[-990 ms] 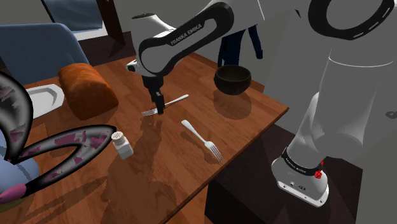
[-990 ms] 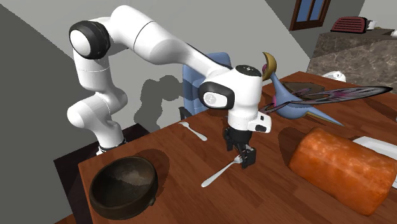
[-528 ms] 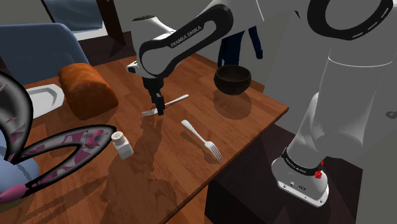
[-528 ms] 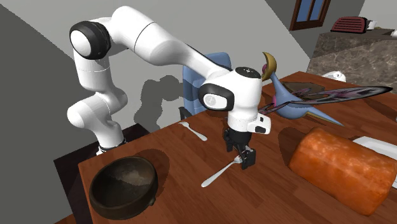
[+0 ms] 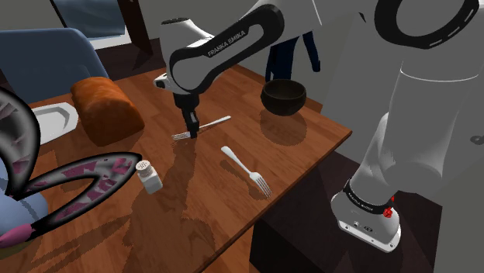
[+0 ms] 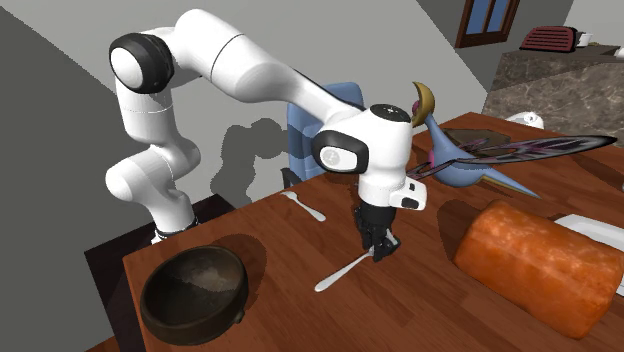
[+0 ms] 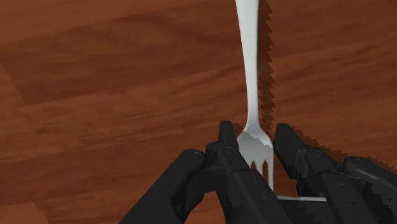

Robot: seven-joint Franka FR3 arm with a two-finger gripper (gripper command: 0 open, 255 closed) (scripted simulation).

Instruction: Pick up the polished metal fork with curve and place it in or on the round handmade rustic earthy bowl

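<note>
The metal fork (image 5: 209,123) lies on the wooden table (image 5: 295,147), its handle pointing toward the dark round bowl (image 5: 283,96) near the far table corner. My gripper (image 5: 190,132) stands upright over the fork's tine end and is shut on its neck. In the wrist view the fingers (image 7: 228,145) clasp the fork (image 7: 252,76) just behind the tines, at my gripper (image 7: 256,149). From the second exterior view, my gripper (image 6: 378,248) pinches the fork (image 6: 340,272), and the bowl (image 6: 195,293) sits at the near table corner.
A second fork (image 5: 247,171) lies nearer the table's front edge. A bread loaf (image 5: 108,108), a salt shaker (image 5: 149,176), a white plate (image 5: 50,120) and a winged bird figure (image 6: 480,155) occupy the left side in the shoulder view. A blue chair (image 6: 320,110) stands behind the table.
The fingers have closed from wide apart onto the fork's neck. The arm has barely moved, and the fork stays in the same spot on the table.
</note>
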